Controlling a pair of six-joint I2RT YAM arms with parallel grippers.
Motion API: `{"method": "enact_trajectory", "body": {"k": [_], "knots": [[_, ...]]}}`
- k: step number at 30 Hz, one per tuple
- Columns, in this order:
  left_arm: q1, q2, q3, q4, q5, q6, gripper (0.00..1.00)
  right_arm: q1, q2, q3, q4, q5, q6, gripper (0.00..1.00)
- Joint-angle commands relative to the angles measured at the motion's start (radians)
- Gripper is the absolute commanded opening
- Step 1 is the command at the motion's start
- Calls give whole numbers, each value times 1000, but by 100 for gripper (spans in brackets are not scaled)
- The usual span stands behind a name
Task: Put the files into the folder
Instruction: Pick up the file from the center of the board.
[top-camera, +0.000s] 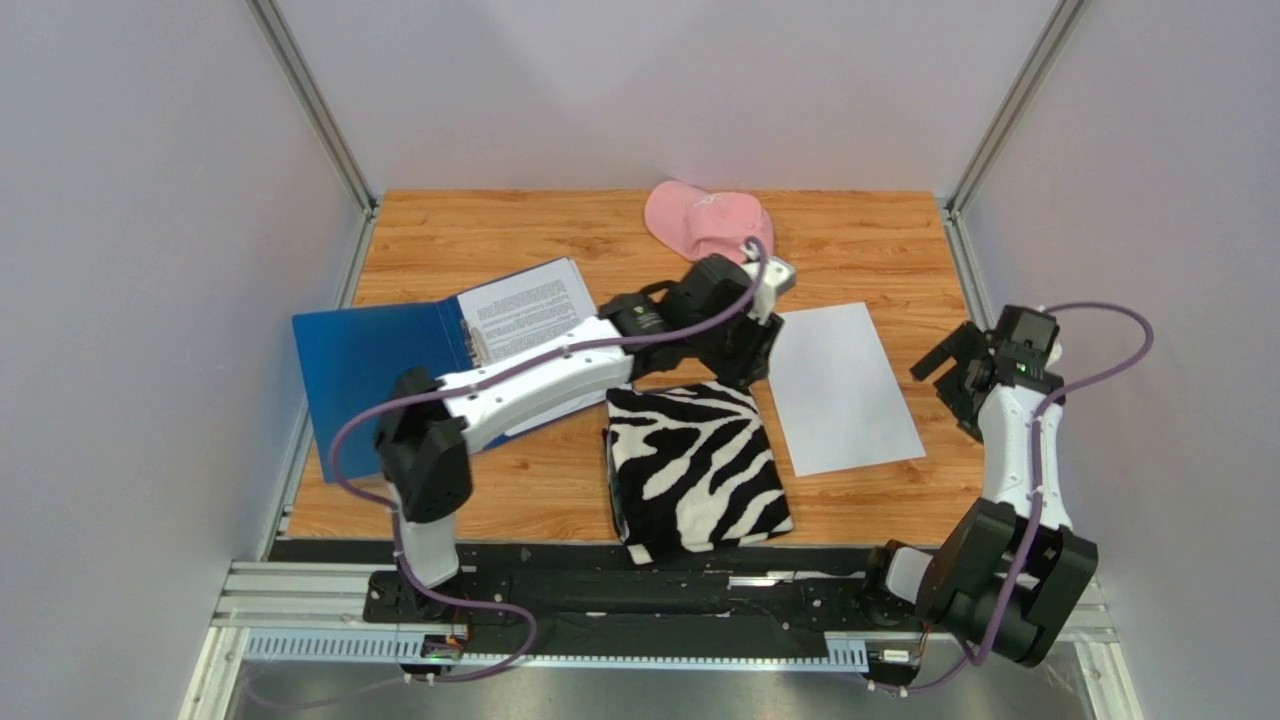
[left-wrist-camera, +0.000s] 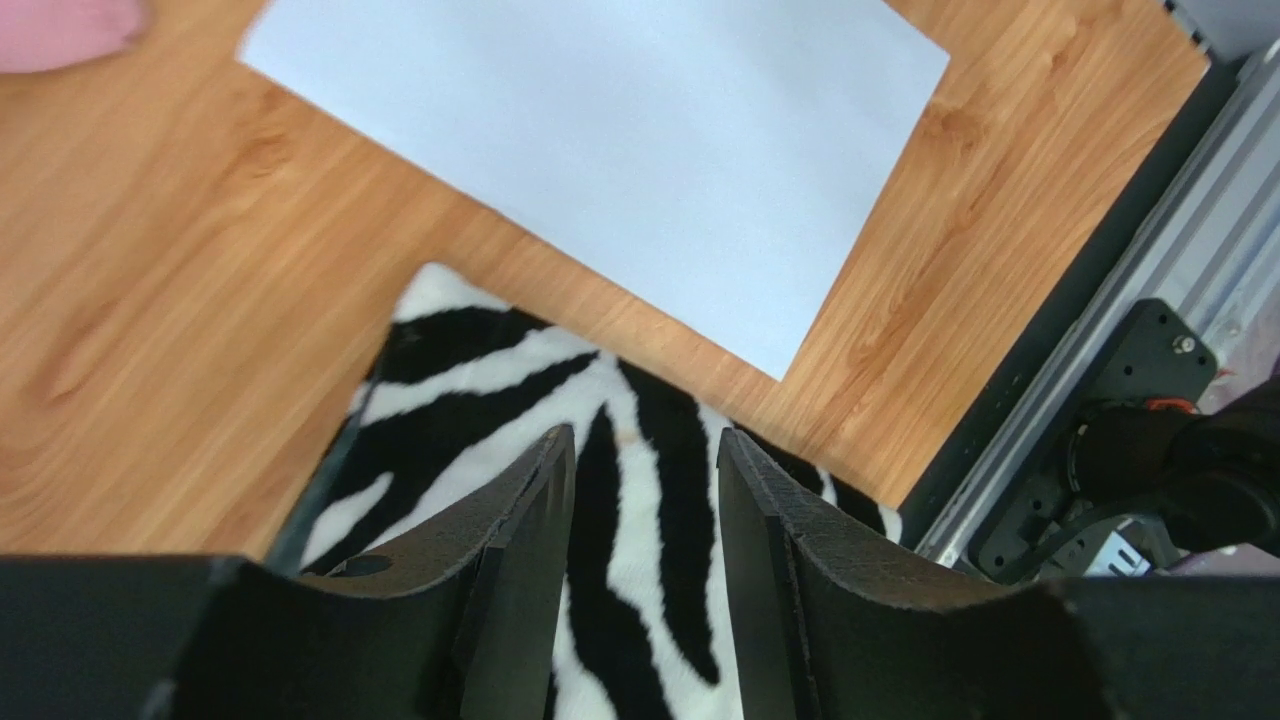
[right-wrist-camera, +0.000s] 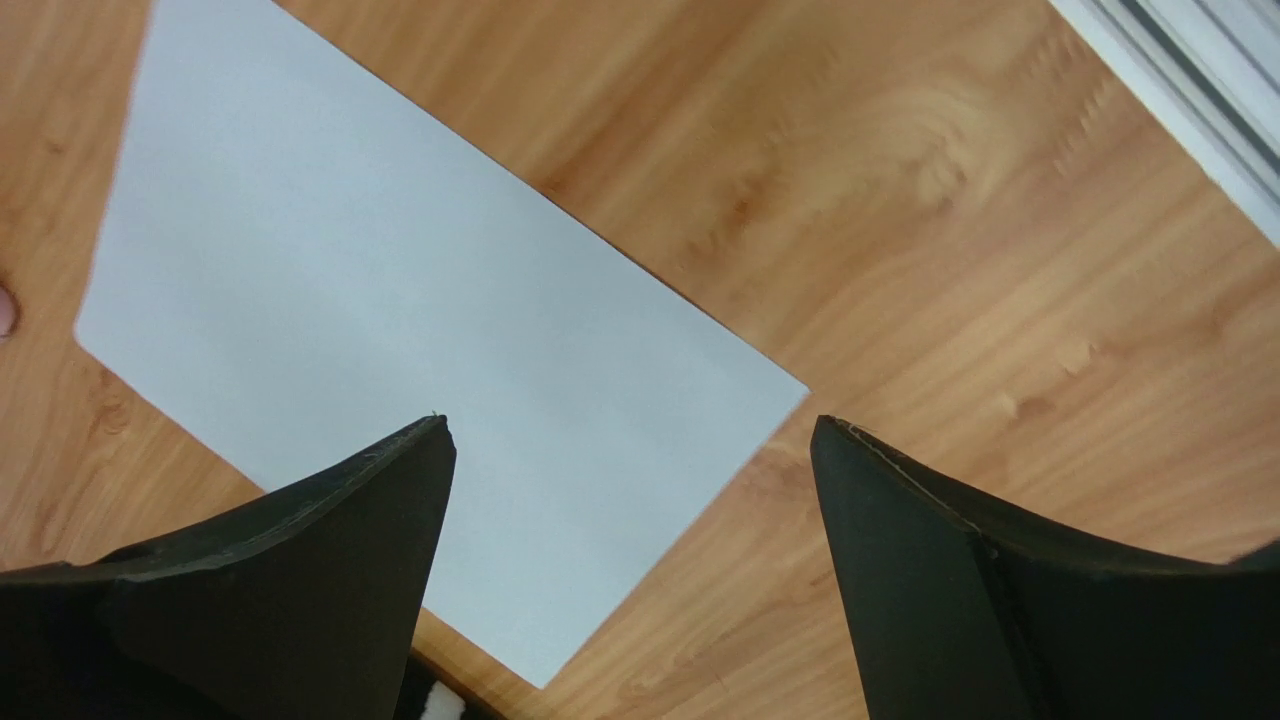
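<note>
The blue folder (top-camera: 368, 360) lies open at the table's left, with a printed sheet (top-camera: 526, 308) resting on its right half by the metal clip. Another white sheet (top-camera: 842, 387) (left-wrist-camera: 601, 143) (right-wrist-camera: 406, 360) lies flat on the wood at the right, a plain face up. My left gripper (top-camera: 751, 357) (left-wrist-camera: 646, 443) hovers over the far edge of the zebra cloth, just left of that sheet, its jaws partly open with nothing between them. Standing wide open and empty, my right gripper (top-camera: 950, 383) (right-wrist-camera: 631, 428) is above the sheet's right edge.
A zebra-striped folded cloth (top-camera: 694, 468) (left-wrist-camera: 601, 495) lies at the front middle. A pink cap (top-camera: 706, 218) sits at the back. Metal rails (top-camera: 601, 600) run along the near edge, and grey walls close the sides.
</note>
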Motion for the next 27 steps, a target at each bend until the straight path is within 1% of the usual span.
{"method": "enact_trajectory", "body": {"k": [1, 2, 3, 4, 5, 6, 7, 8, 9, 10, 11, 12, 13, 15, 16, 18, 20, 21, 22, 25, 27], "knots": [[-39, 162, 158, -33, 4, 9, 49, -14, -114, -78, 19, -116, 17, 93], [-39, 175, 192, -38, 12, 0, 49, 15, -115, -91, 80, -128, 0, 93], [-36, 184, 207, -44, 14, -23, 50, 97, -90, -95, 109, -122, -35, 93], [-31, 190, 222, -70, 18, -35, 50, 145, -57, -73, 126, -102, -51, 93], [-25, 187, 238, -82, 29, -49, 51, 195, -25, -48, 141, -45, -68, 91], [-7, 176, 236, -91, 58, -75, 51, 245, 13, -21, 139, -18, -92, 90], [6, 135, 224, -96, 63, -89, 51, 338, 100, 10, 131, 6, -129, 88], [18, 106, 168, -88, 67, -103, 52, 380, 140, 71, 128, 58, -158, 85], [53, 75, 131, -75, 87, -132, 53, 409, 186, 96, 123, 80, -183, 84], [75, 7, 91, -46, 107, -149, 52, 482, 255, 124, 116, 109, -195, 83], [99, -26, 12, -35, 132, -166, 52, 496, 291, 159, 120, 103, -197, 81], [146, -58, -30, -24, 142, -201, 53, 512, 318, 176, 129, 81, -198, 77], [171, -115, -109, 6, 155, -215, 53, 526, 342, 191, 141, 73, -191, 71], [239, -158, -168, 30, 201, -247, 53, 582, 415, 246, 149, 76, -206, 66], [259, -187, -207, 43, 221, -253, 53, 607, 446, 268, 140, 83, -232, 60], [297, -207, -230, 45, 244, -250, 53, 668, 527, 338, 117, 119, -272, 55], [313, -227, -245, 41, 251, -244, 53, 697, 597, 381, 85, 134, -308, 49], [329, -232, -247, 41, 259, -246, 53, 722, 616, 413, 73, 137, -321, 45], [336, -236, -251, 45, 268, -249, 53, 731, 630, 424, 54, 146, -328, 38], [346, -238, -256, 53, 293, -241, 54, 740, 658, 429, 60, 126, -348, 29], [349, -238, -259, 54, 297, -236, 54, 747, 667, 426, 57, 116, -361, 29]]}}
